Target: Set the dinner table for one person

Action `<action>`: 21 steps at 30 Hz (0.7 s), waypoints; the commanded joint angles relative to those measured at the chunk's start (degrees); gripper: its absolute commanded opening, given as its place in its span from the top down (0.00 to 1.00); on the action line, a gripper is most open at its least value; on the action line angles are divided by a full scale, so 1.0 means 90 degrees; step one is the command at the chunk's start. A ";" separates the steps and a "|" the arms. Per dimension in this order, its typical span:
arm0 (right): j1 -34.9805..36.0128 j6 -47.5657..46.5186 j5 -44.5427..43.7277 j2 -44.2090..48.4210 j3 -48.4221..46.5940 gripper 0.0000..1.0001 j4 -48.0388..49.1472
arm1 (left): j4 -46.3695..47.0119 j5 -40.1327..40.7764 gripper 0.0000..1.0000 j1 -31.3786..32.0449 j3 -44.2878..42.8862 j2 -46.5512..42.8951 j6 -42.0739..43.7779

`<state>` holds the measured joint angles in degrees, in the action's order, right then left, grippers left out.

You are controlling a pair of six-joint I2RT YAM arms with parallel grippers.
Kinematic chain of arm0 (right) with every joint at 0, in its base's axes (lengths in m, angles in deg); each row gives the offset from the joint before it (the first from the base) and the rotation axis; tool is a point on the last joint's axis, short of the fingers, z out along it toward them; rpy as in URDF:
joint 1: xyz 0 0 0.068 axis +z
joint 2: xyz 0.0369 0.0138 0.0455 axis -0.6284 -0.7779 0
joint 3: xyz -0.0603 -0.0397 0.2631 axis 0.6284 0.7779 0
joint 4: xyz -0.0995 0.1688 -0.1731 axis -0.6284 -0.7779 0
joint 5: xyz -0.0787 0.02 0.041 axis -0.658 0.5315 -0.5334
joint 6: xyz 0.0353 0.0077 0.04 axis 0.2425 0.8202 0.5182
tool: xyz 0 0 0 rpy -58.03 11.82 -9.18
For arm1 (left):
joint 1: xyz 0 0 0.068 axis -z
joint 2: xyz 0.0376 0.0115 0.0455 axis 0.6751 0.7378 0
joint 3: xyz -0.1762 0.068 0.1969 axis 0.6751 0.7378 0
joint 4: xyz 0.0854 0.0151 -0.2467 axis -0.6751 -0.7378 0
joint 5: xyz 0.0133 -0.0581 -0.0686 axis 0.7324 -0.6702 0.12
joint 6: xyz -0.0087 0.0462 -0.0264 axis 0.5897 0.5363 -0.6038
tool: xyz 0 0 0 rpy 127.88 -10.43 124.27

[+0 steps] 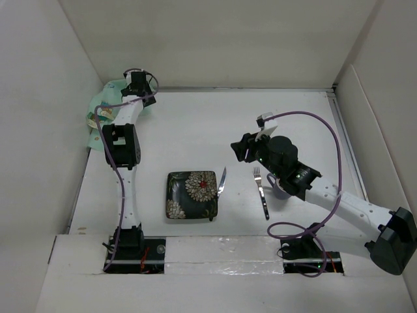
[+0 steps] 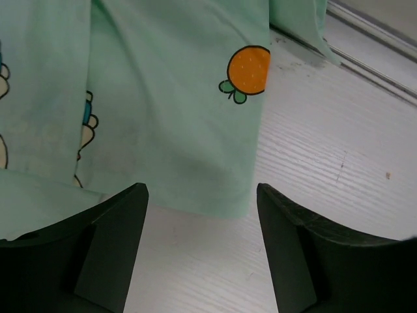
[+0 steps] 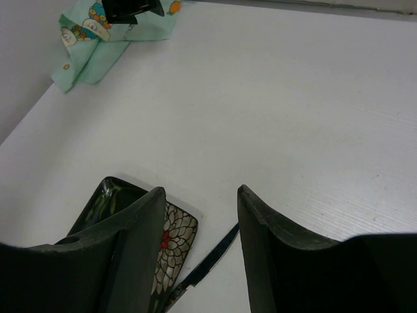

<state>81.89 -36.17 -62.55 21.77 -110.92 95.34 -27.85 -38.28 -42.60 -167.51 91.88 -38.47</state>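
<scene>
Left gripper (image 2: 201, 192) is held wide and empty over the mint cloth mat (image 2: 163, 98), which is bunched at the far-left corner of the dinner table (image 1: 195, 124). Right gripper (image 3: 201, 192) is likewise spread, empty. Plate (image 1: 191, 194), knife (image 1: 222, 181) and fork (image 1: 260, 191) are laid near-centre as one setting.

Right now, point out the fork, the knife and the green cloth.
fork (image 1: 261, 193), top view, middle of the handle.
knife (image 1: 221, 182), top view, middle of its length.
green cloth (image 2: 163, 111), left wrist view, plain middle fold.
</scene>
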 commanded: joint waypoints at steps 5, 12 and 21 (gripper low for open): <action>0.0061 -0.0021 -0.0083 0.0020 -0.0241 0.47 0.0167 | -0.1198 -0.0285 0.34 0.0065 -0.1508 0.1138 0.0272; 0.0061 0.0008 0.0005 -0.0058 -0.0270 0.46 0.0196 | -0.1120 -0.0460 0.61 0.0065 -0.0788 0.1180 0.0468; 0.0061 0.0018 -0.0063 -0.0048 -0.0241 0.46 0.0206 | -0.0858 -0.1068 1.00 0.0065 -0.0320 0.0985 0.0545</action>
<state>81.89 -36.15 -62.53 21.16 -110.92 95.34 -29.07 -42.45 -42.53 -175.05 100.41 -33.84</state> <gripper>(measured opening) 0.536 0.009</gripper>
